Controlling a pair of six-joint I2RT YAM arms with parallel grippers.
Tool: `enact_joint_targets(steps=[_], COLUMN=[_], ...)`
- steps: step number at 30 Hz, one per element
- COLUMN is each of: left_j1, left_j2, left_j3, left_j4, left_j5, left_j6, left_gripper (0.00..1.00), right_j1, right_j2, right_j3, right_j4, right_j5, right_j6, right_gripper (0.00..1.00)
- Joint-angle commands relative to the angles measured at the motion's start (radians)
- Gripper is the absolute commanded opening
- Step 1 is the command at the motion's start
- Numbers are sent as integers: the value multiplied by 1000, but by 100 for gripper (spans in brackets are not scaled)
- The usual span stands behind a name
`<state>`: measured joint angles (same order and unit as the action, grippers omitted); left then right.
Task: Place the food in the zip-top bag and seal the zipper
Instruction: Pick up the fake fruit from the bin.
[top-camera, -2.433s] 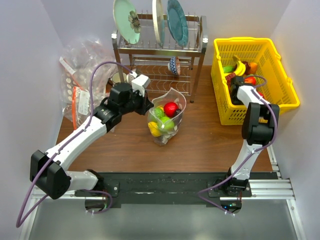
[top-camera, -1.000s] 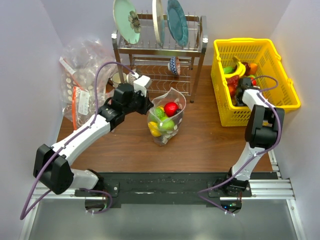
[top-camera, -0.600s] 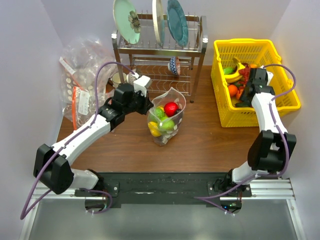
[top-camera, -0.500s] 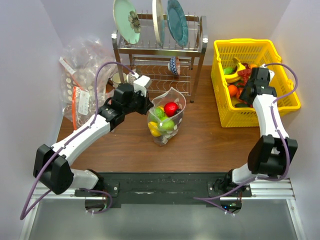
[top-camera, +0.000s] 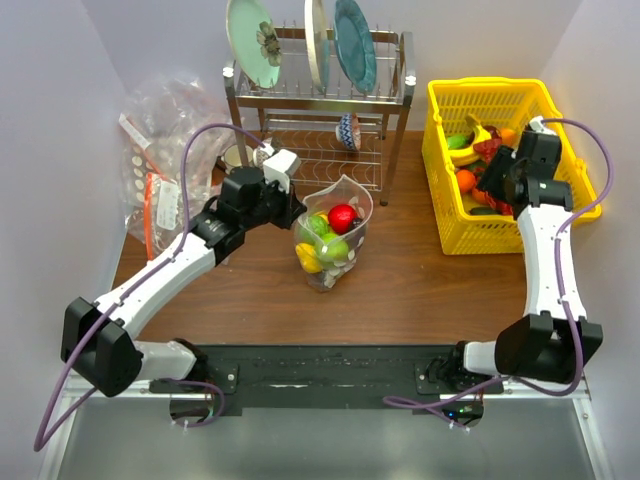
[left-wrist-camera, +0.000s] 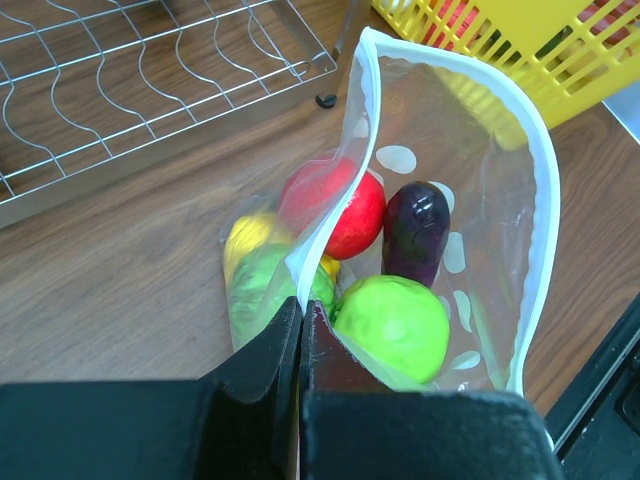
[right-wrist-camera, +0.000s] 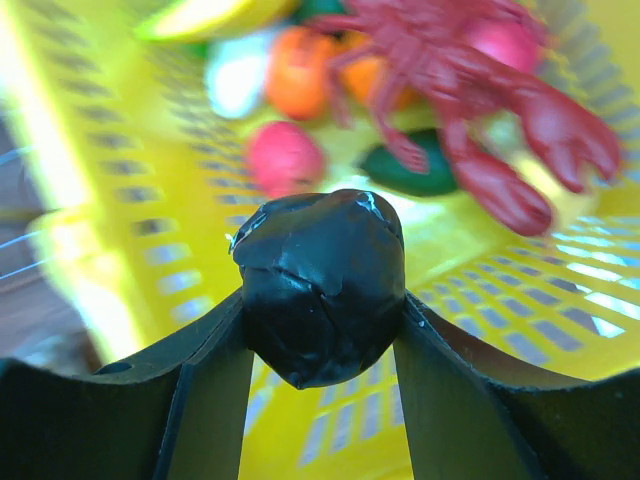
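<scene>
Left gripper (left-wrist-camera: 300, 308) pinched shut, arm outstretched — right gripper (right-wrist-camera: 322, 290) clamped, arm extended.

The zip-top bag (left-wrist-camera: 500, 200) was clear plastic, the food (left-wrist-camera: 395, 325) glossy plastic, the table (left-wrist-camera: 120, 290) matt wood, the rack (left-wrist-camera: 150, 80) shiny metal.

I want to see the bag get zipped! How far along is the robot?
Done: a red fruit, green fruit, yellow piece and purple eggplant sit in the dotted bag. In hand: the left gripper pinches the bag's rim open; the right gripper holds a black lump over the yellow basket. Left: bagging more food, then sealing the open zipper.
</scene>
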<state>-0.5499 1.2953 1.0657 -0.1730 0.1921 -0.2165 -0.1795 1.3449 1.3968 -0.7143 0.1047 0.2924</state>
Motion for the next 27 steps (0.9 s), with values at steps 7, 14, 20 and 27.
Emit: enact_joint_targets(steps=[7, 14, 20, 27], left_j1=[8, 8, 8, 8], left_j2=[-45, -51, -57, -59], left_j3=[-1, 4, 2, -1], left_j4=[37, 23, 15, 13], left_j5=[18, 6, -8, -10], left_j6=[17, 23, 26, 26], left_gripper=[0, 0, 0, 0], right_j1=[44, 277, 495, 627], right_j2=[-115, -70, 43, 137], right_j3=[88, 96, 159, 203], right_j4=[76, 85, -22, -103], right_j5=[-594, -721, -671, -562], right_j6=[8, -56, -180, -243], right_gripper=[42, 41, 41, 46])
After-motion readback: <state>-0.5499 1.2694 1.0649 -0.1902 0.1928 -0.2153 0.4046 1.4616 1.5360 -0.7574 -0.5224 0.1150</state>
